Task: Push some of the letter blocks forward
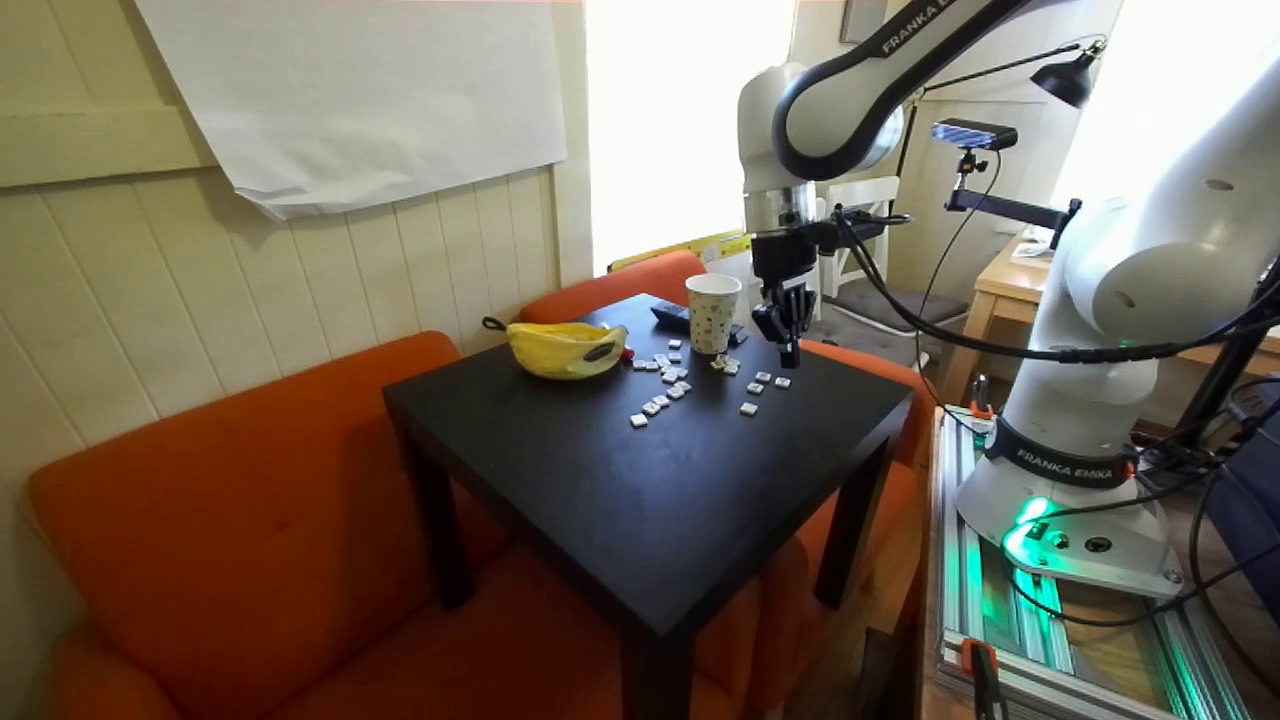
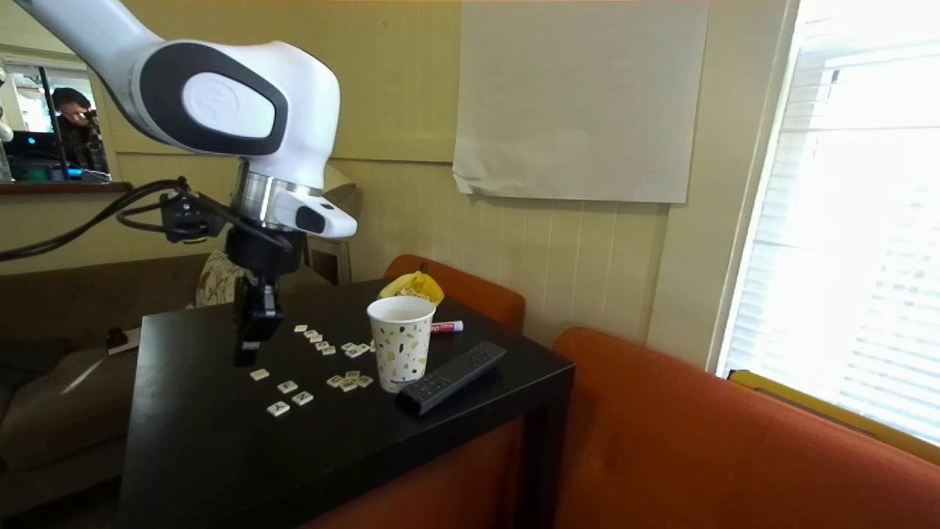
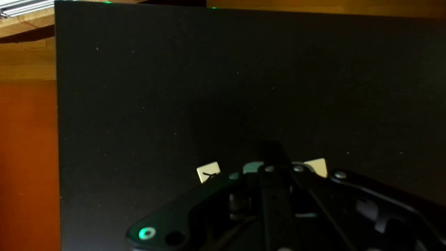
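Note:
The letter blocks are small white square tiles lying on the black table (image 1: 600,490). A loose near group includes a block (image 1: 783,382), which has a Y block (image 2: 278,408) among it. A longer chain of blocks (image 1: 660,401) lies farther off, and a small cluster (image 2: 348,384) sits beside the cup. My gripper (image 1: 790,352) points down just above the table near the loose group; it also shows in an exterior view (image 2: 247,355). In the wrist view its fingers (image 3: 273,153) are together with nothing seen between them. A Y block (image 3: 208,170) and another block (image 3: 318,167) show on either side, partly hidden by the gripper.
A patterned paper cup (image 2: 401,345) stands beside a black remote (image 2: 452,376). A red tube (image 2: 446,327) and a yellow banana-shaped bowl (image 1: 565,350) are behind. Orange seats (image 1: 270,520) surround the table. The table edge (image 3: 57,122) shows in the wrist view.

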You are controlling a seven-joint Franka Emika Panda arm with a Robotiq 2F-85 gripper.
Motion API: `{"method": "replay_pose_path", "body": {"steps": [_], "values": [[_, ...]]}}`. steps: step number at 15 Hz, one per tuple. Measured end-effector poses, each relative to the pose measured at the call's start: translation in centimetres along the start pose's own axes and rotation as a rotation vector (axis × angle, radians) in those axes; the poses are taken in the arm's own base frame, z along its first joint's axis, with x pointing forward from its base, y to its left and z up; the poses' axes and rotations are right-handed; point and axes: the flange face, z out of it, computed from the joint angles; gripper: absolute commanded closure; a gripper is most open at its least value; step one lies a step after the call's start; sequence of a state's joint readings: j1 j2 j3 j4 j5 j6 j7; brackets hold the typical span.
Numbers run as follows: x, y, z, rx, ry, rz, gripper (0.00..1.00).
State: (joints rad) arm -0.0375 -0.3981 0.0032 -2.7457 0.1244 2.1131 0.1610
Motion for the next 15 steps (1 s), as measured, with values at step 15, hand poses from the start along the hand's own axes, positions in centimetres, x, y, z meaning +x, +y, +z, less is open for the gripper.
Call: {"method": "replay_pose_path", "body": {"steps": [15], "values": [[2.7,-0.8,4.5,-0.024,0.019,-0.015,1.00]]}}
